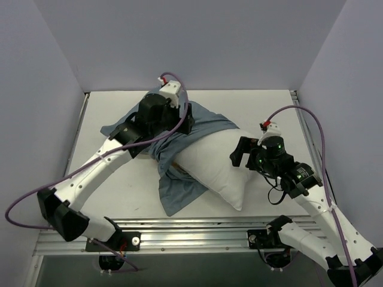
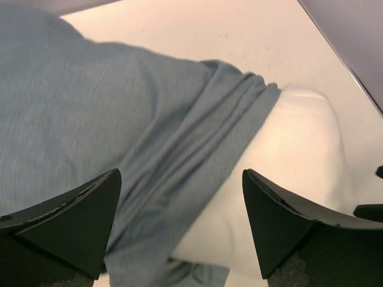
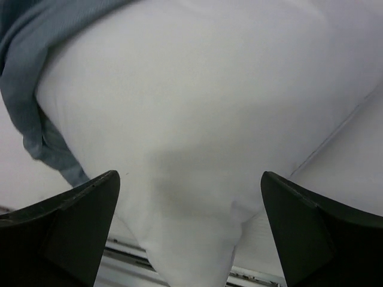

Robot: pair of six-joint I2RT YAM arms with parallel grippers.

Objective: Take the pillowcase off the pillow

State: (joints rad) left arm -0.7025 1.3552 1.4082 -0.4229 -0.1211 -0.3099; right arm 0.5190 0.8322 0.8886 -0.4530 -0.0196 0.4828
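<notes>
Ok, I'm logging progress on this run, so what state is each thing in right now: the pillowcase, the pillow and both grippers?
pillowcase: partly off, bunched around the pillow's far-left end.
pillow: mostly bare, lying on the table, far-left end covered by the case.
left gripper: open, over the pillowcase, holding nothing.
right gripper: open, facing the bare pillow, holding nothing.

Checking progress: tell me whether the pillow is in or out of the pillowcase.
Mostly out. The pillow shows bare white over its right part; the pillowcase is bunched over its left end only.
</notes>
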